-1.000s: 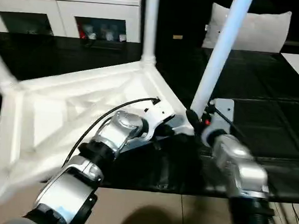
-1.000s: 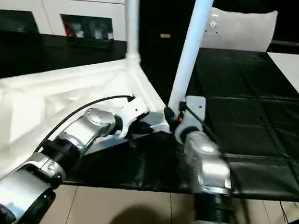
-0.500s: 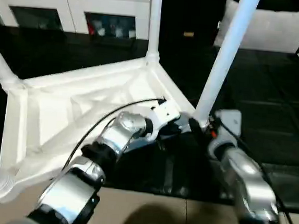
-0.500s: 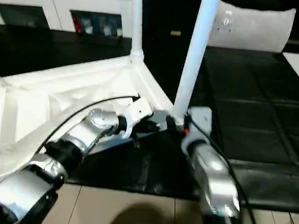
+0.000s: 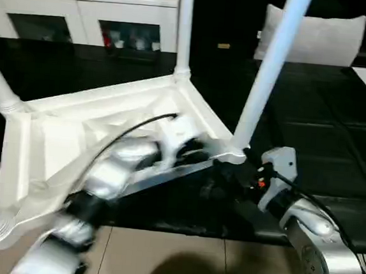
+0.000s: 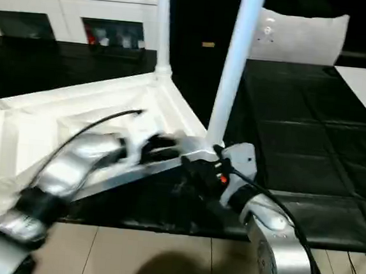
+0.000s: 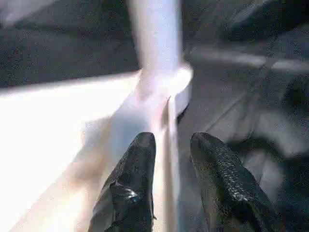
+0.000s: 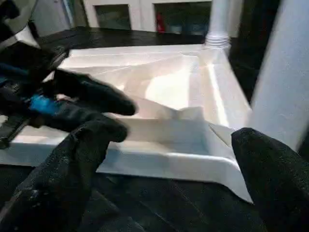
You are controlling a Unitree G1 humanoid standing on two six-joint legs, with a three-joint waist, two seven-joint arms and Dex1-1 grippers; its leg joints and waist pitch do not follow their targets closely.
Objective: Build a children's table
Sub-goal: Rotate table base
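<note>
On black work table (image 5: pixel 338 125), right pincer (image 6: pixel 196 170) opened.

children's table (image 5: pixel 74 140) upside down on work table (image 5: pixel 338 118), legs up | left gripper (image 7: pixel 166 159) at its near rim, beside corner leg (image 5: pixel 266 67) | right gripper (image 8: pixel 169 159) just right of that corner | cabinet (image 5: pixel 85 13) behind
</note>
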